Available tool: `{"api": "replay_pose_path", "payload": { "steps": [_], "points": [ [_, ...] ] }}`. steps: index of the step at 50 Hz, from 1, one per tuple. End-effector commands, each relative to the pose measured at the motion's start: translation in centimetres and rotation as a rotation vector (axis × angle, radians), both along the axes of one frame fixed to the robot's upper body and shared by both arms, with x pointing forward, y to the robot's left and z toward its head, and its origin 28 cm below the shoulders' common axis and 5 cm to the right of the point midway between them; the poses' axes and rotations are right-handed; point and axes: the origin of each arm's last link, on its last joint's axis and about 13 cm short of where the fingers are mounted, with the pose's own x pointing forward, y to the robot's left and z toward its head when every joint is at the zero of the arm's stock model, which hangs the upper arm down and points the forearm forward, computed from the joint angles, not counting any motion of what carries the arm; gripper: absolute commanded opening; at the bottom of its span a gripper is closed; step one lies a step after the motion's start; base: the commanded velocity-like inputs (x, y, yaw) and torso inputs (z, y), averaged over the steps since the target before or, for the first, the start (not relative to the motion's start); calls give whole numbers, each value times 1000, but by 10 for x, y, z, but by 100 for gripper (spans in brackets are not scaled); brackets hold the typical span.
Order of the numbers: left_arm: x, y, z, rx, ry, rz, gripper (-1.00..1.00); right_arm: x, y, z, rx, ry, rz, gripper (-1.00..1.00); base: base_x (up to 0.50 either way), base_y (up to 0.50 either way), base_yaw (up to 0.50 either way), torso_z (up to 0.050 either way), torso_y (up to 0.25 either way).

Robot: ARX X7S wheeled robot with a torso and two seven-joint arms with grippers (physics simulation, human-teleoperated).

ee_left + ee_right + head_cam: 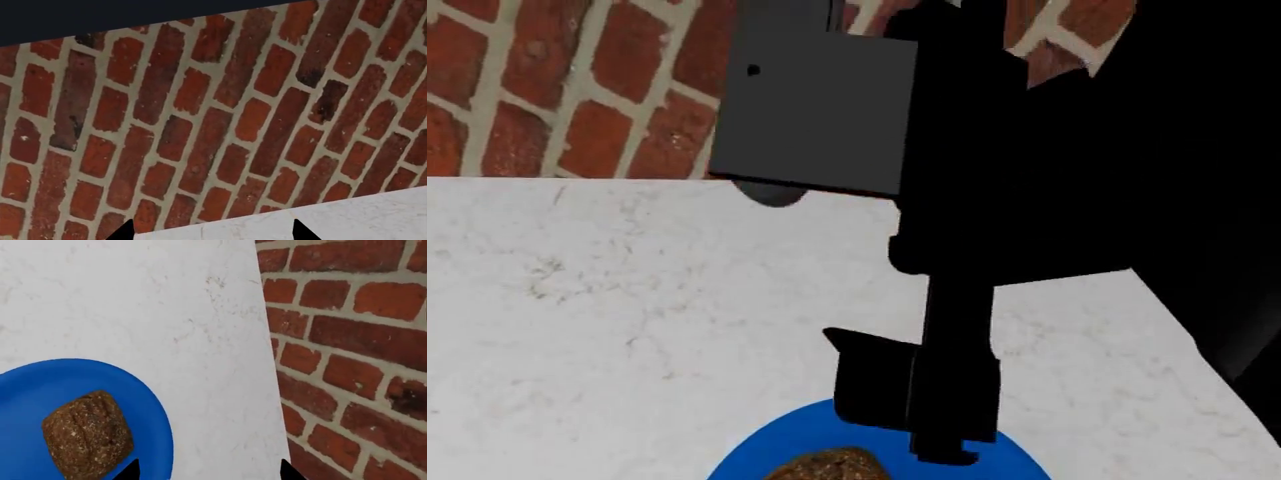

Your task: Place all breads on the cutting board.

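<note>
Wide bare white counter (627, 300) spreads left of the right arm (961, 300), open for passing. Brick wall (561, 90) closes off the far edge. Near edge, the blue plate (40, 385) carries the dark roll (88, 434), with the arm hanging right over it. Counter beside the plate toward the wall lies open.

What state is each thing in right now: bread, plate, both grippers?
Dark roll: lying on the blue plate, not gripped, not yet on any board.
Blue plate: flat on the white counter, holding only that roll in view.
Right gripper: open, empty, above the plate's edge.
Left gripper: open, empty, facing the brick wall.
Golden roll and cutting board: not in view.
</note>
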Motion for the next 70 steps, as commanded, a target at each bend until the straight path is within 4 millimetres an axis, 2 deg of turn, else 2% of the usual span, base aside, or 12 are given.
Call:
{"api": "replay_pose_path", "payload": {
  "steps": [1, 35, 70],
  "points": [
    [-1, 0, -5, -3, -3, 1, 100, -9, 14, -6, -27, 88, 74, 100, 0, 0, 0, 0, 0],
    [2, 0, -9, 0, 21, 1, 100, -11, 35, -34, -71, 225, 181, 100, 0, 0, 0, 0, 0],
    [8, 2, -21, -18, 48, 12, 100, 10, 52, -68, -159, 251, 229, 100, 0, 0, 0, 0, 0]
  ]
}}
